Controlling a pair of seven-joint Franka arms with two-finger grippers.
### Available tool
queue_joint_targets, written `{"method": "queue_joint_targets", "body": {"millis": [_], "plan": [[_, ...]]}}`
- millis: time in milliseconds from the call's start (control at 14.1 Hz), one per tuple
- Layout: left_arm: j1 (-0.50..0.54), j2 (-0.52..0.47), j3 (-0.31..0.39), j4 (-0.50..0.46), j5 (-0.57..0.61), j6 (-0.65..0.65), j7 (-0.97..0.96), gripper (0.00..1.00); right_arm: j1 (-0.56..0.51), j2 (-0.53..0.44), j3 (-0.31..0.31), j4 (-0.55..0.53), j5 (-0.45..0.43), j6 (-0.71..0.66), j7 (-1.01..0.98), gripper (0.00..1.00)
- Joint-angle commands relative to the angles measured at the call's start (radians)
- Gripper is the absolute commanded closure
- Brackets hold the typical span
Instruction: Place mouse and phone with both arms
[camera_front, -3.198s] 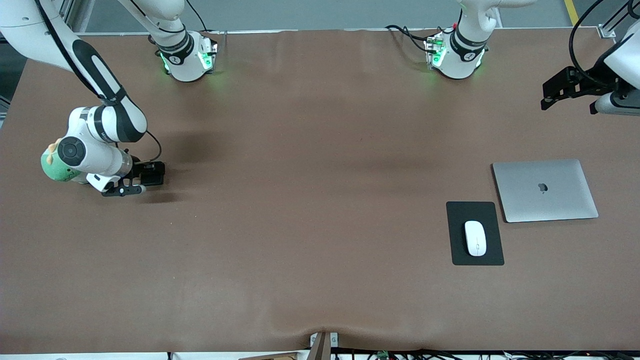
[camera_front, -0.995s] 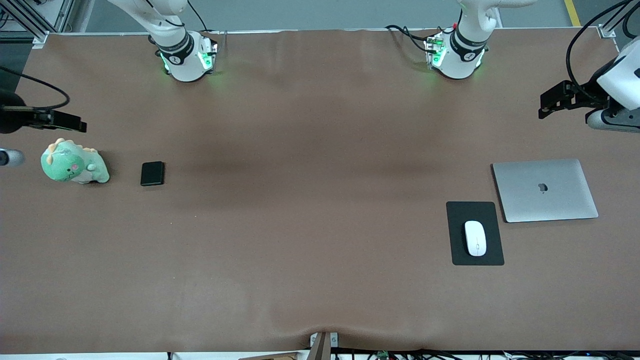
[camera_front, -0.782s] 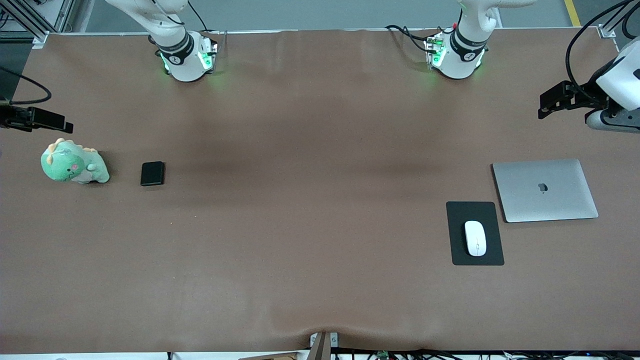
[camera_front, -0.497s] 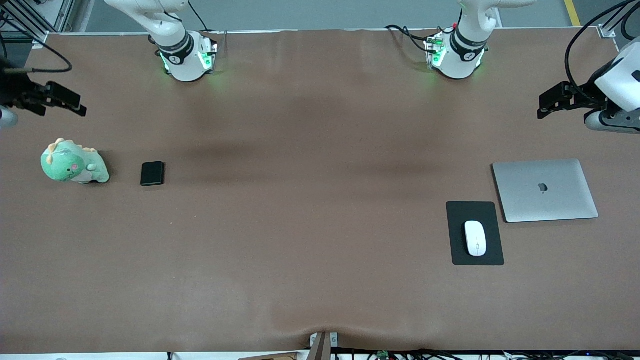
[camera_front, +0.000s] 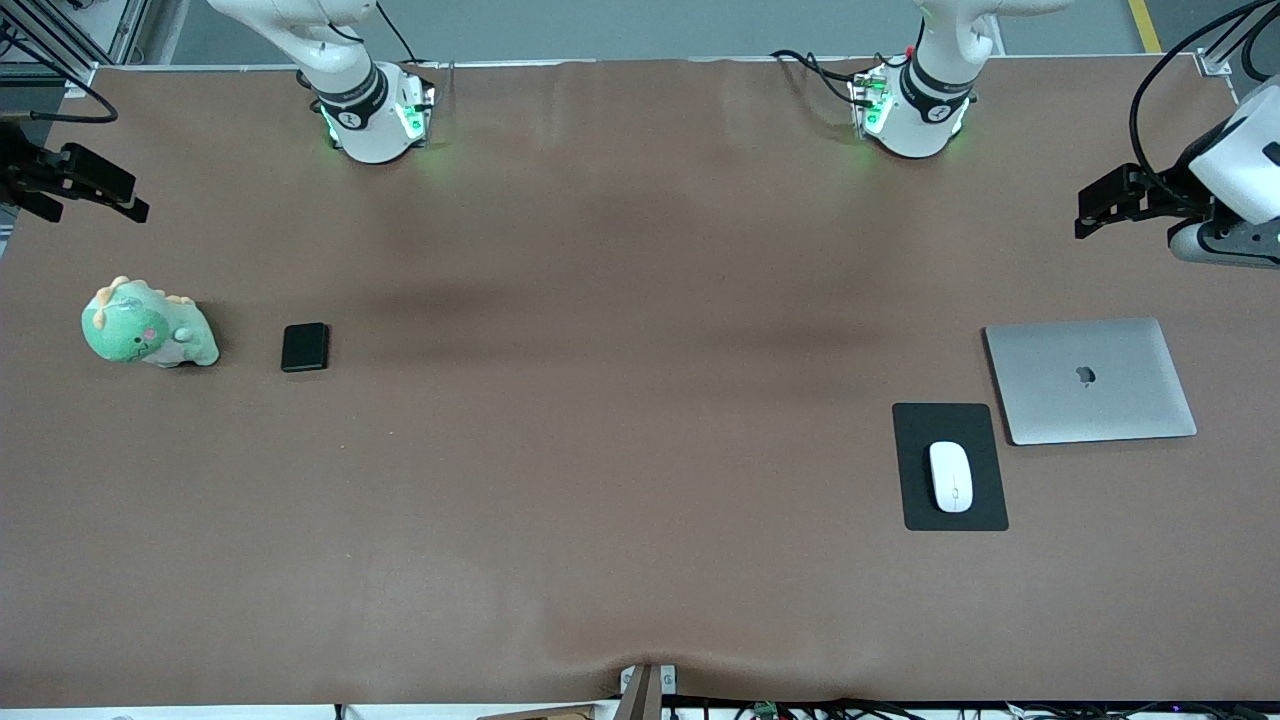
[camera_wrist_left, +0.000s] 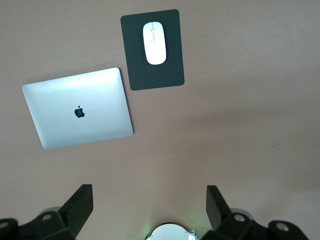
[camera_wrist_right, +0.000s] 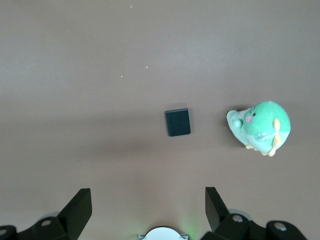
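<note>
The white mouse (camera_front: 951, 477) lies on a black mouse pad (camera_front: 950, 425) toward the left arm's end of the table. It also shows in the left wrist view (camera_wrist_left: 154, 43). The black phone (camera_front: 304, 347) lies flat on the table toward the right arm's end, also in the right wrist view (camera_wrist_right: 178, 122). My left gripper (camera_front: 1090, 210) is open and empty, high over the bare table at its own end, also in its wrist view (camera_wrist_left: 148, 205). My right gripper (camera_front: 115, 190) is open and empty, high over the table edge at its end, also in its wrist view (camera_wrist_right: 148, 207).
A closed silver laptop (camera_front: 1090, 380) lies beside the mouse pad, farther from the front camera; it shows in the left wrist view too (camera_wrist_left: 77, 115). A green dinosaur plush (camera_front: 148, 326) sits beside the phone, toward the table's end, also in the right wrist view (camera_wrist_right: 260, 125).
The right gripper was down at the phone beside the plush; it has let go, risen and drawn back to the table's end. The phone stays on the table. The left arm barely moved.
</note>
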Motion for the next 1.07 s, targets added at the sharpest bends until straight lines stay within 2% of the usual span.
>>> {"method": "queue_joint_targets", "body": {"millis": [0, 924, 995], "plan": [[0.009, -0.009, 0.005, -0.005, -0.008, 0.031, 0.003, 0.0, 0.082, 0.067, -0.082, 0.11, -0.015, -0.083, -0.007, 0.0], [0.014, 0.006, 0.004, 0.004, 0.012, 0.065, -0.022, 0.0, 0.08, 0.067, -0.085, 0.104, -0.008, -0.09, -0.007, 0.0], [0.014, 0.006, 0.0, 0.004, 0.012, 0.062, -0.014, 0.0, 0.08, 0.067, -0.088, 0.104, 0.011, -0.088, -0.01, 0.0]]}}
